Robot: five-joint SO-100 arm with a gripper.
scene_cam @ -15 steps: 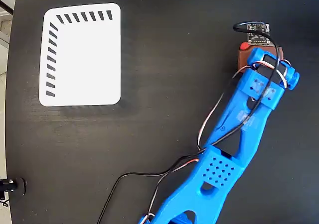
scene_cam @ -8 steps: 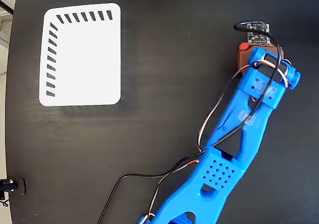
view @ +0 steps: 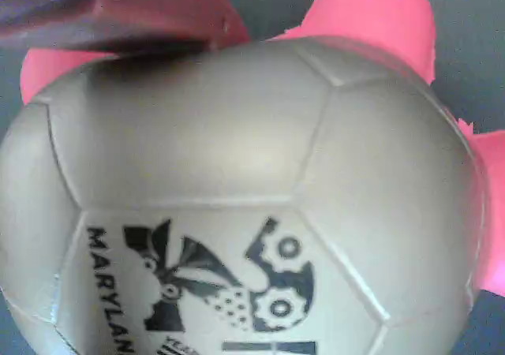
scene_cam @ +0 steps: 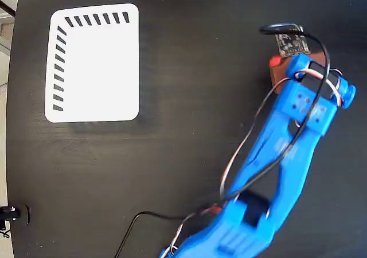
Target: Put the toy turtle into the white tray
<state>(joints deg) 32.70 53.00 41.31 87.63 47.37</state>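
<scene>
Wrist view is nearly filled by the toy turtle (view: 245, 197): I see its grey domed shell with panel seams and a black printed mark, pink-red limbs poking out at the top and right edges, and a dark reddish gripper finger (view: 118, 12) lying across the top left against the shell. From the fixed view I see only a red sliver of the toy turtle (scene_cam: 275, 62) beside the blue arm (scene_cam: 287, 155), at the right of the black table (scene_cam: 189, 97). The gripper (scene_cam: 282, 70) sits right over it, but I cannot tell how its jaws stand. The white tray (scene_cam: 94, 69) lies well apart at upper left, close to the table's left edge, with bare tabletop between it and the arm.
</scene>
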